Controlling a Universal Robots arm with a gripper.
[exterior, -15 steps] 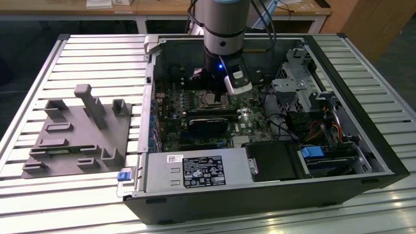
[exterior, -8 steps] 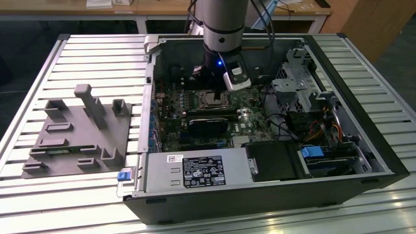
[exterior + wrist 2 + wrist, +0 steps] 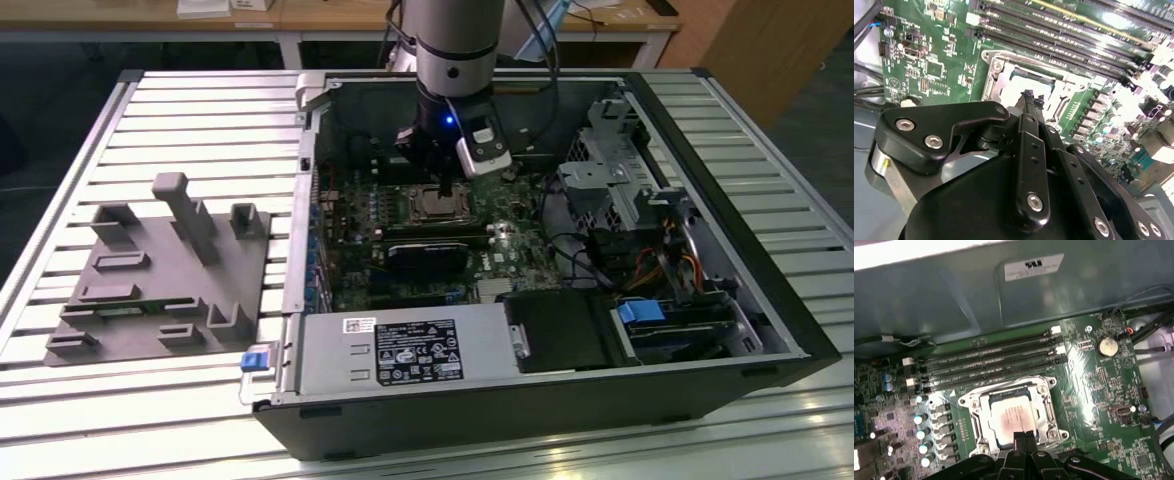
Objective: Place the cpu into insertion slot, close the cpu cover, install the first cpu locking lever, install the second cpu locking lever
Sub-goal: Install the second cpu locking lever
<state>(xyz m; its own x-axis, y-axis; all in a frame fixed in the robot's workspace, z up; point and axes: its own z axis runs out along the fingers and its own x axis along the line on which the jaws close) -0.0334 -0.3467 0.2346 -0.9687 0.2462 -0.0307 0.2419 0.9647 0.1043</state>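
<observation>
The cpu (image 3: pixel 1010 416) lies flat in the insertion slot (image 3: pixel 966 401) on the green board, its dull metal top facing up. The cpu cover (image 3: pixel 1046 410), a silver frame, lies down around it with the chip showing through its window. My gripper (image 3: pixel 1024 439) hangs just above the near edge of the cpu with its fingers pressed together and nothing between them. In the second wrist view the fingertips (image 3: pixel 1028 96) stand over the bright cpu (image 3: pixel 1016 87) and the cover (image 3: pixel 990 82). In the exterior view the gripper (image 3: pixel 442 190) is inside the open case, over the cpu (image 3: pixel 433 207).
Long memory slots (image 3: pixel 989 365) run beside the socket, with a coin battery (image 3: pixel 1107 346) further off. A black glossy block (image 3: pixel 427 255) sits near the socket. A drive cage (image 3: pixel 614 170) and power supply (image 3: pixel 400 350) bound the case. A grey fixture (image 3: pixel 160 270) lies at the exterior view's left.
</observation>
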